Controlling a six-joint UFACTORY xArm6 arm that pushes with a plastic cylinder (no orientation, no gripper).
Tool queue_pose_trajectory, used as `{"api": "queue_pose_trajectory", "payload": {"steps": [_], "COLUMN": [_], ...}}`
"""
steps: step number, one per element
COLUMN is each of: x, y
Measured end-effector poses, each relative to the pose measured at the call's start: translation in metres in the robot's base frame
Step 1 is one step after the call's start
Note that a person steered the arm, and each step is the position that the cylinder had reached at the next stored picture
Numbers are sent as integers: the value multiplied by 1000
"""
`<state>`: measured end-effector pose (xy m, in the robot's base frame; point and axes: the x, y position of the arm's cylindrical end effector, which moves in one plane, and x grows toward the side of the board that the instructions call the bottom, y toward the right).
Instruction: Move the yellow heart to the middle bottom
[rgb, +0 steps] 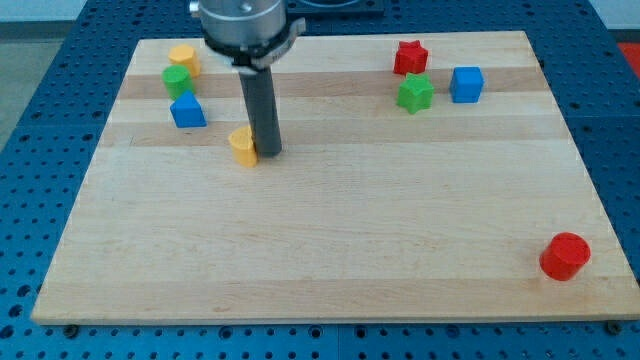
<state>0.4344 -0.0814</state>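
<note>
The rod comes straight down onto the wooden board (330, 250), and my tip (268, 152) sits right against the yellow heart (243, 146), which lies touching it on the view's left side. There is nothing to open or close here: the rod is bare and holds nothing, it only leans on things.

The heart looks like a small, stiff, light block that should slide easily on the smooth wood, and probably spin if nudged off-centre. To send it toward the middle bottom, the tip would want to get behind it on the top side and push through its middle.

Further left and up from the tip are a blue block (187, 111), a green block (177, 80) and a yellow round block (183, 57), well clear of that path.
</note>
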Motion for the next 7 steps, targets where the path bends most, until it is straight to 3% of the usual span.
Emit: {"api": "queue_pose_trajectory", "payload": {"steps": [1, 3, 4, 5, 7], "x": [12, -124, -152, -140, -102], "y": [0, 7, -31, -59, -45]}}
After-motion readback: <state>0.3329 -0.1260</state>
